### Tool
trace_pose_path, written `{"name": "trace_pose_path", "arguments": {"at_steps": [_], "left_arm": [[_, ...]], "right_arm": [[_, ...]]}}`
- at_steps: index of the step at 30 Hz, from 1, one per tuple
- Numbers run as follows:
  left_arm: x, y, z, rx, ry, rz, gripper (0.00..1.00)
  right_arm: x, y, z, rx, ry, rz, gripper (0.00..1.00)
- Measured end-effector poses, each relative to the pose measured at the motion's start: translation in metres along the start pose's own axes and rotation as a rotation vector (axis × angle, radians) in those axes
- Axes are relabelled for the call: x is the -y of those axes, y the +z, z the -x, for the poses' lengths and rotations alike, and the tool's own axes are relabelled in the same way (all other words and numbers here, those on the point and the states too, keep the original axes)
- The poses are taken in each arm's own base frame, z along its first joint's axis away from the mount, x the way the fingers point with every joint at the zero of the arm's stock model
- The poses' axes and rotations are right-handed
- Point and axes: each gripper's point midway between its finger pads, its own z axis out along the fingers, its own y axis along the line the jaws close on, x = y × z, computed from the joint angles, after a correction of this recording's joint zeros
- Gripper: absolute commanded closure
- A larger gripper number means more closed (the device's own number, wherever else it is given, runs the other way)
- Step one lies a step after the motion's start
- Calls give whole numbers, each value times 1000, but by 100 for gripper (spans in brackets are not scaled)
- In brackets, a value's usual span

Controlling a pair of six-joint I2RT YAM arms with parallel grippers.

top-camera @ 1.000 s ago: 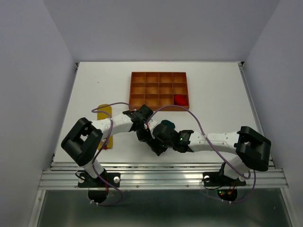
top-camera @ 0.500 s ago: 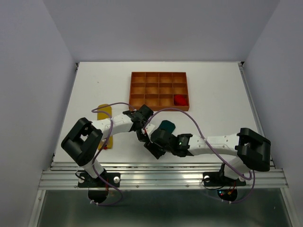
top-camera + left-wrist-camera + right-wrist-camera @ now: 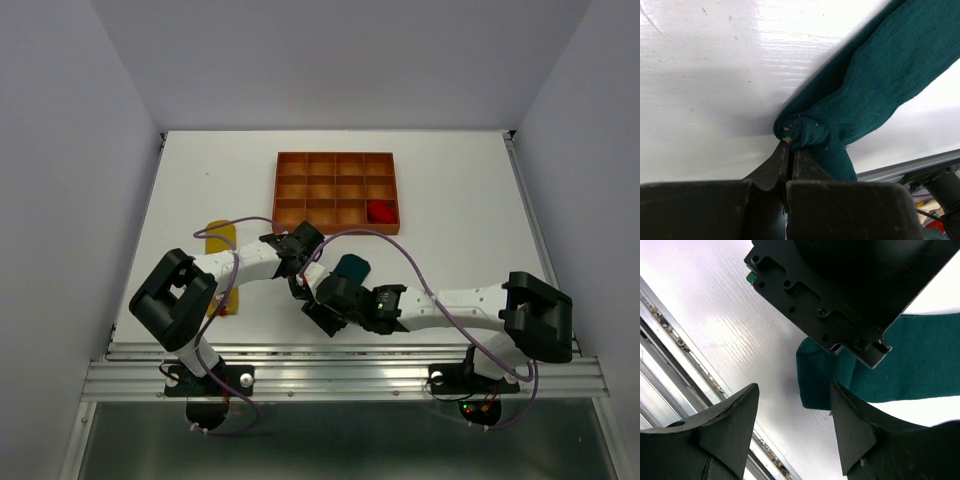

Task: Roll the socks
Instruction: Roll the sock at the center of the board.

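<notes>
The left gripper (image 3: 790, 151) stays pinched shut on a fold of the teal sock (image 3: 865, 95) near the centre of the table (image 3: 200, 180). The right gripper (image 3: 794, 390), jaws apart and empty, is beside the sock's end; rolling appears not yet begun

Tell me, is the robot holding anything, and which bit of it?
Yes. The left hand pinches the teal sock by a scrunched-up bit at one end. The right hand is open and holds nothing.
</notes>
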Motion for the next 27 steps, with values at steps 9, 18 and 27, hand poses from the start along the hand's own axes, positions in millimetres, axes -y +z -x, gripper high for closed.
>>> {"name": "trace_pose_path", "arguments": {"at_steps": [9,18,27], "left_arm": [[0,0,-1,1,1,1,100],[0,0,-1,-1,-4,1,100],[1,0,-1,-3,-5,-3,100]], "right_arm": [[1,9,-11,-37,1,-17,36],[9,22,-27,-81,-7,-78,40],[20,25,-31,-82,-21,-163,70]]}}
